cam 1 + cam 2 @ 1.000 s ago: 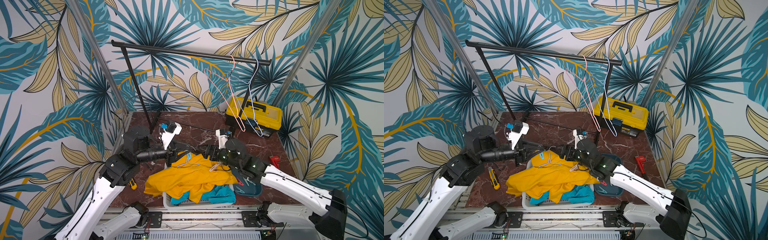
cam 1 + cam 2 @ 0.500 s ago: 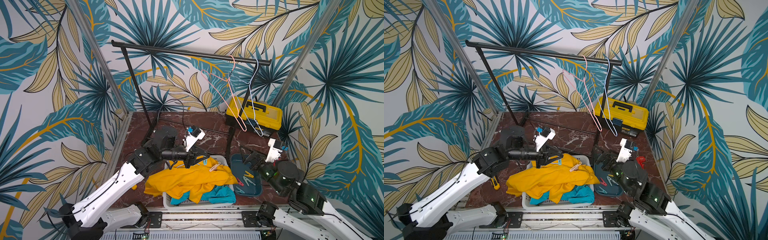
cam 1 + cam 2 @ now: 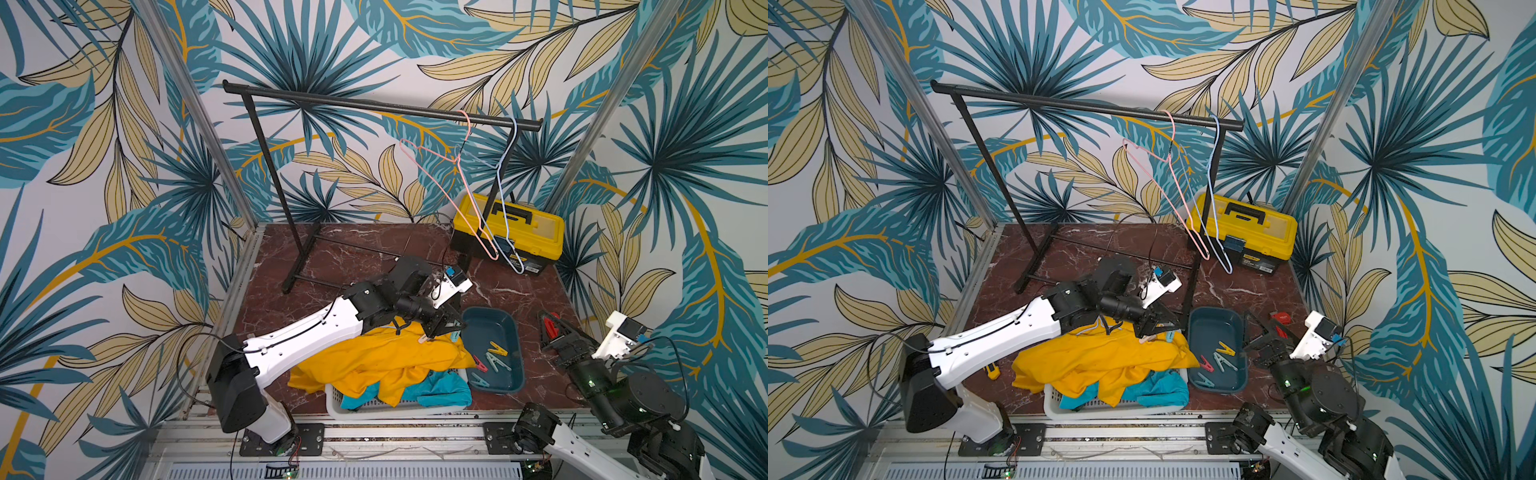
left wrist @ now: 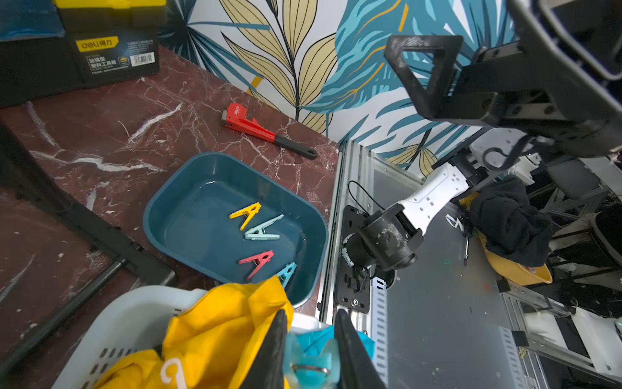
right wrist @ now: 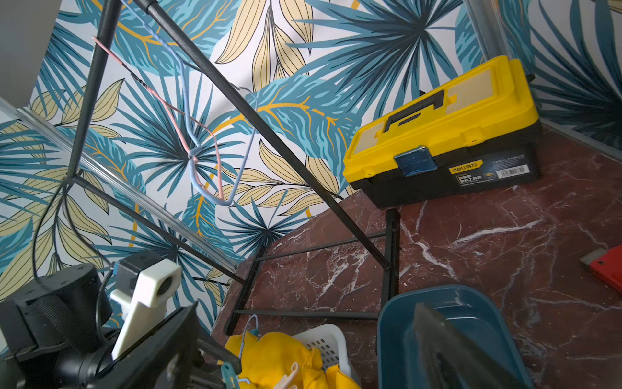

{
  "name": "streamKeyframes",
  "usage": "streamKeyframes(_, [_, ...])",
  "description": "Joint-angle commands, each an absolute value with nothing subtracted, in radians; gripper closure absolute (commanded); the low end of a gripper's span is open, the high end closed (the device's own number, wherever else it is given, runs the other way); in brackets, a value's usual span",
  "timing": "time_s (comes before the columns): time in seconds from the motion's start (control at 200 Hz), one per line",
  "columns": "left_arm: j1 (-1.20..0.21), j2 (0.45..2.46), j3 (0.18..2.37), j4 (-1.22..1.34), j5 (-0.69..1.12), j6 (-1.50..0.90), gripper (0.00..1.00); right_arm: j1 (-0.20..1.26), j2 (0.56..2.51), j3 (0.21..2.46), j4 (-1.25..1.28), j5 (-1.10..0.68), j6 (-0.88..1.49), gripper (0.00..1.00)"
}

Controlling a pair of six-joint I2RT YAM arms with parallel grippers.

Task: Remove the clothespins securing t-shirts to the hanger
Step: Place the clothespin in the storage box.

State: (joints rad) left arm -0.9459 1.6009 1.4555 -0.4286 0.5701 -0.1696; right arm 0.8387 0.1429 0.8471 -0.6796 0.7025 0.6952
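The left gripper (image 4: 311, 323) hangs over the yellow t-shirt (image 3: 374, 361), which is heaped in the white basket (image 3: 332, 399). Its jaws are clamped on a teal clothespin (image 4: 309, 365); whether that clothespin bites cloth I cannot tell. The blue tray (image 3: 486, 328), holding 4 loose clothespins (image 3: 496, 361), lies on the worktop just beside these jaws, toward the robot's right, so I judge a short sideways carry comes next. 1 tan clothespin (image 3: 424, 338) sits on the shirt just beside the left jaws. The right gripper (image 3: 1258, 338) waits beyond the tray, jaws spread wide and empty.
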Motion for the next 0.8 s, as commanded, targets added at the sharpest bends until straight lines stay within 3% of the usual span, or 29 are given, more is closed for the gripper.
streamKeyframes(0.0, [-0.966,1.675,1.542,-0.398,0.551,-0.153,0.76,0.840,0.125,0.874,-0.760,0.744,0.668,0.01])
streamKeyframes(0.656, [-1.027,2.017,1.804,-0.377,0.375,-0.186,0.77,0.841,0.074,0.871,-0.768,0.792,0.631,0.01])
streamKeyframes(0.796, [-1.027,2.070,1.852,-0.377,0.368,-0.188,0.74,0.840,0.055,0.871,-0.786,0.793,0.641,0.00])
